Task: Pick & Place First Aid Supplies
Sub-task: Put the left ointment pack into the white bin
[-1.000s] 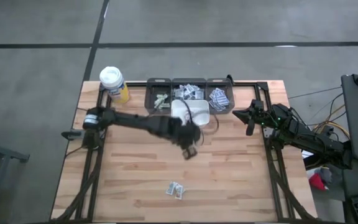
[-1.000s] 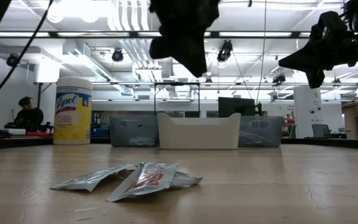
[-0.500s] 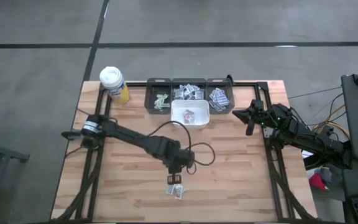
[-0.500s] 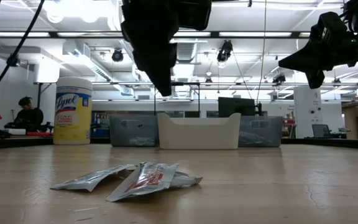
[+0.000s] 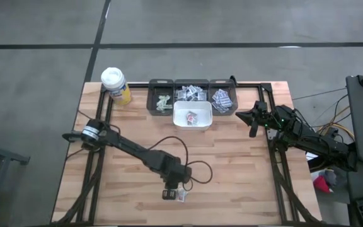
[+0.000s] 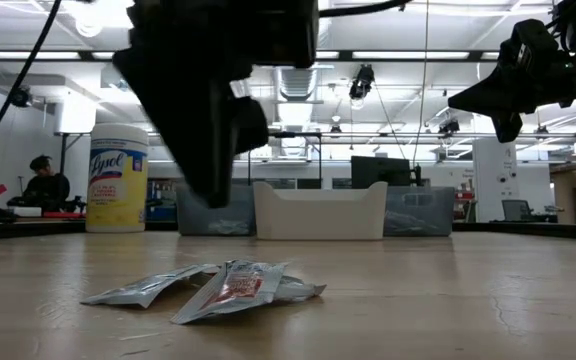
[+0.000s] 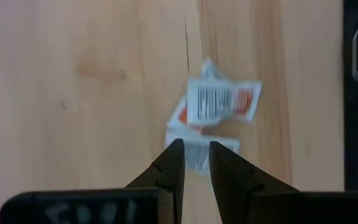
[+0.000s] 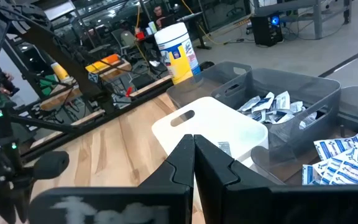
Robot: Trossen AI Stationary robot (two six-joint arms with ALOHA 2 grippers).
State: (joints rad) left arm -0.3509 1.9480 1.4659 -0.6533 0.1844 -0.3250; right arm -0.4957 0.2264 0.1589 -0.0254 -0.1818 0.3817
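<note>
— Three packets (image 5: 180,195) lie overlapped on the wooden table (image 5: 244,176) near its front edge.
— And the grippers?
— Left gripper (image 7: 196,163) hovers over them, jaws slightly apart; right gripper (image 8: 194,147), jaws together, waits beside the bins (image 5: 191,96). Ceiling lights (image 6: 368,55) glow beyond.

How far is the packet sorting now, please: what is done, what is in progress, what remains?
Done: one packet lies in the white bin. In progress: the left gripper, slightly open and empty, hovers over the loose packets. Remaining: grasping those and carrying them to the bin.
</note>
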